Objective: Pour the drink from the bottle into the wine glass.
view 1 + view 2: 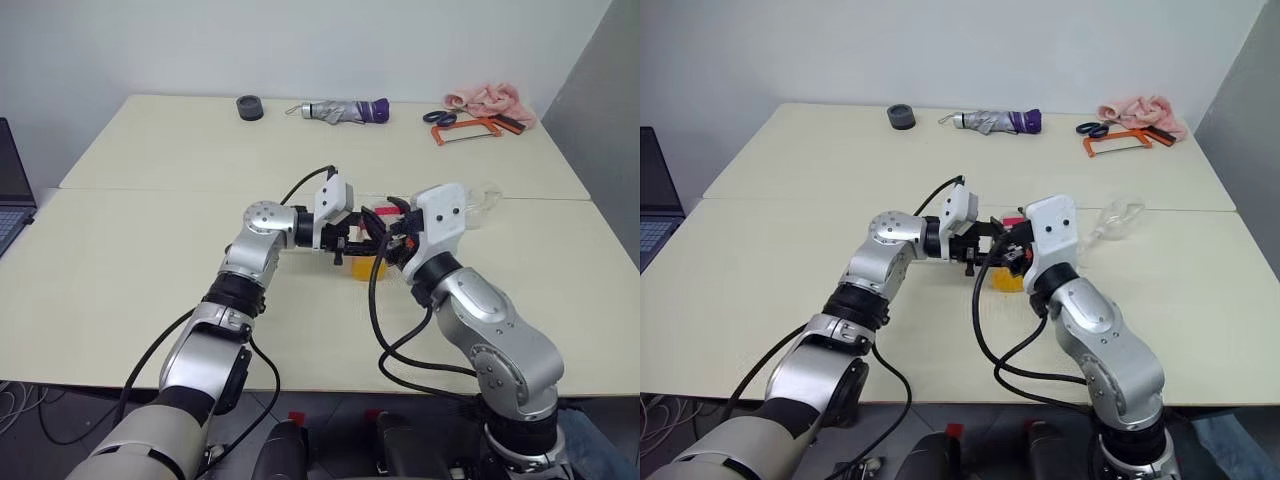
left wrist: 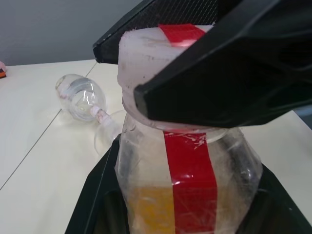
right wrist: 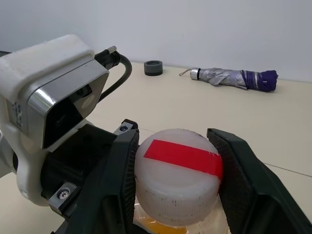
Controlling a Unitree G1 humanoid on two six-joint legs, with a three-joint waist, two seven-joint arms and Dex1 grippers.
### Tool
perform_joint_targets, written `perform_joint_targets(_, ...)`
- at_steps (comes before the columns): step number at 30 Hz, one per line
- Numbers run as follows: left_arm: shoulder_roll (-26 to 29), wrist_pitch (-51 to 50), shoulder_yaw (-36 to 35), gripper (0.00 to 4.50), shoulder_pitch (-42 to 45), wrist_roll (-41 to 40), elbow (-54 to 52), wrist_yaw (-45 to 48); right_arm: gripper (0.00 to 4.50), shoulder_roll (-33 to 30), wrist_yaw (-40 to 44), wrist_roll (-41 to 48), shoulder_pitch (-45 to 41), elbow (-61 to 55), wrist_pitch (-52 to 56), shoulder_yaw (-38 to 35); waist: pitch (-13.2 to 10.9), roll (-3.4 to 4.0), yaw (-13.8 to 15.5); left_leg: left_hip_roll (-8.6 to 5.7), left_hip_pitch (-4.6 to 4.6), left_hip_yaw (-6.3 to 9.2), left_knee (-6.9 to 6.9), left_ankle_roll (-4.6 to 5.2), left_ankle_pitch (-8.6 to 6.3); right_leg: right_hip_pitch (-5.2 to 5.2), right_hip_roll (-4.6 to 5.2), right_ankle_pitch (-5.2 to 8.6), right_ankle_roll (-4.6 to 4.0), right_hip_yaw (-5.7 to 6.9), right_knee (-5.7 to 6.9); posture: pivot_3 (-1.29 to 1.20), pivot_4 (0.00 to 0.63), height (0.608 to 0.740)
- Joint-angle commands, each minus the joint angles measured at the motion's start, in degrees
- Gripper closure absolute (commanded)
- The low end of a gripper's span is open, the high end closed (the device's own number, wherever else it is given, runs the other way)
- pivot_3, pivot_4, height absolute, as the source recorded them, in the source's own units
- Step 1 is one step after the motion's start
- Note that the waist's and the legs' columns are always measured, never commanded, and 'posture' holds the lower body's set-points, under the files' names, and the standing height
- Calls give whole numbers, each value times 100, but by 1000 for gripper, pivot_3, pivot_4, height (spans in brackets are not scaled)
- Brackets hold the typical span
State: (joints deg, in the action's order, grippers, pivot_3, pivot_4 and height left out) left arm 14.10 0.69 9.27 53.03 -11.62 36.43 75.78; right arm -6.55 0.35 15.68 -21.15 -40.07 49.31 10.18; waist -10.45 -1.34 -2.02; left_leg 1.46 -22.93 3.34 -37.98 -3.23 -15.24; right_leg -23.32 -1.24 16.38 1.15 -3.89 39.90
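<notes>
Now both grippers are on the bottle (image 2: pixel 187 185), with the cap still on.

Held upright just over the table (image 1: pixel 120 270), the bottle is clamped round its clear square body by the left gripper (image 1: pixel 345 243), while the right gripper (image 3: pixel 178 170) has its fingers pressed to either side of the whitish, red-taped cap (image 3: pixel 176 173). Thin plastic like this likely dents under a hard squeeze, so the body wants a firm, not crushing, hold low down, where the drink (image 2: pixel 148 209) sits (it looks well under half full, hence light). The wine glass (image 2: pixel 83 97) lies on its side just beyond; it is fragile and probably best righted by the stem before pouring.
</notes>
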Motion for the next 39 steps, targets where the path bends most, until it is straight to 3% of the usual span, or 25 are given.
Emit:
perform_joint_targets(1, -2, 86, -82, 2655, 197, -64, -113, 6, 2613, -33, 140, -46, 63, -82, -149, 28, 0, 0, 0, 0, 0, 0, 0, 0, 0, 0, 0, 0, 0, 0, 0, 0, 150, 740)
perform_joint_targets(4, 7, -15, -105, 2656, 197, -122, -176, 95, 2613, -244, 684, 63, 79, 107, -418, 136, 0, 0, -1, 0, 0, 0, 0, 0, 0, 0, -1, 0, 0, 0, 0, 0, 150, 740)
perform_joint_targets(7, 68, -122, -106, 2659, 186, -203, -303, 292, 2613, -1040, 2535, 594, -92, 616, -1177, 165, 0, 0, -8, -3, 0, -2, 0, 0, 0, 0, 0, 1, 1, 0, -3, 0, 150, 740)
perform_joint_targets(11, 185, -188, -121, 2661, 191, -280, -424, 618, 2613, -2241, 4937, 1222, -1044, 1744, -1438, 37, -2, 1, -33, -3, 4, -4, -1, 1, -1, 2, -1, 0, 0, 1, -2, 0, 150, 740)
perform_joint_targets(14, 216, -268, -119, 2662, 145, -306, -583, 738, 2613, -2762, 5928, 1326, -1693, 2539, -1316, 172, -11, 14, -38, -2, 4, -2, 1, 2, -1, 2, -2, -1, -1, 4, -2, 0, 150, 740)
perform_joint_targets(16, 207, -331, -133, 2667, 102, -321, -689, 706, 2613, -2703, 5992, 1493, -1931, 2938, -1121, 25, -11, 14, -36, 3, 3, 2, 3, 3, -2, 2, -6, 0, -3, 8, -3, 0, 150, 740)
perform_joint_targets(23, 230, -523, -172, 2680, -112, -380, -991, 491, 146, -2721, 5617, 1733, -1588, 2482, -963, -631, -13, 15, 7, 0, -4, 3, 1, 3, -2, -1, 9, 1, -4, 7, -2, 0, 150, 740)
perform_joint_targets(24, 232, -545, -171, 2680, -132, -393, -1021, 468, 0, -2735, 5462, 1801, -1470, 2268, -880, -772, -13, 15, 16, 0, -4, 3, 0, 3, -2, -1, 12, 1, -4, 8, -1, 0, 150, 740)
perform_joint_targets(31, 274, -606, -125, 2681, -187, -453, -1120, 439, 0, -2424, 4091, 1944, -467, 766, -657, -1383, -13, 15, 19, -7, -3, 3, 0, 3, -2, 0, 15, 1, -3, 8, 0, 0, 150, 740)
perform_joint_targets(35, 309, -589, -98, 2682, -158, -436, -1057, 499, 0, -1770, 3063, 1576, -308, 106, -751, -1035, -13, 16, -28, 2, 2, 0, 0, 3, -1, -1, -1, 1, -3, 0, 6, 0, 150, 740)
perform_joint_targets(39, 282, -543, -85, 2682, -80, -416, -965, 528, 0, -1555, 2711, 1224, -377, 73, -874, -659, -13, 16, -25, 3, 3, 2, -2, 1, -1, 0, -3, 2, -2, 2, 7, 0, 150, 740)
